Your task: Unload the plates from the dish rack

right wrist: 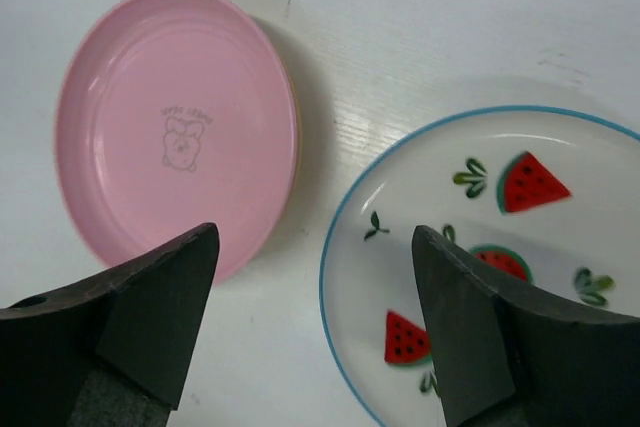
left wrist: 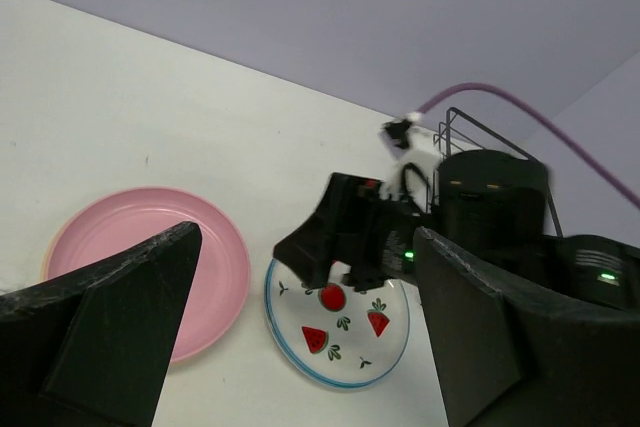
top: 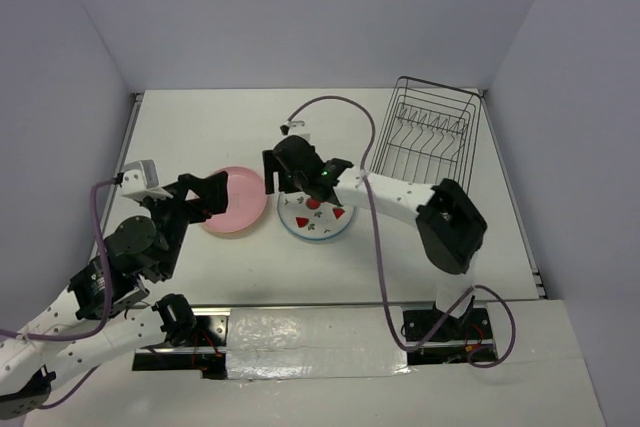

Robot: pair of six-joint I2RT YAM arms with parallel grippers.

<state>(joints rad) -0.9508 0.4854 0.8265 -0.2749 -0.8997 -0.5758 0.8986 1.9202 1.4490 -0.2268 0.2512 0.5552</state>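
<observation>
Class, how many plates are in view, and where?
2: the pink plate left of centre, the fruit-print plate just right of it. An orange sliver under the pink one may be a third.

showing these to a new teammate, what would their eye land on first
Two plates lie flat side by side mid-table: a pink plate on the left and a white plate with red fruit prints to its right. The right gripper hangs open over the white plate's edge. At the back right, the black wire dish rack holds no plates.
</observation>
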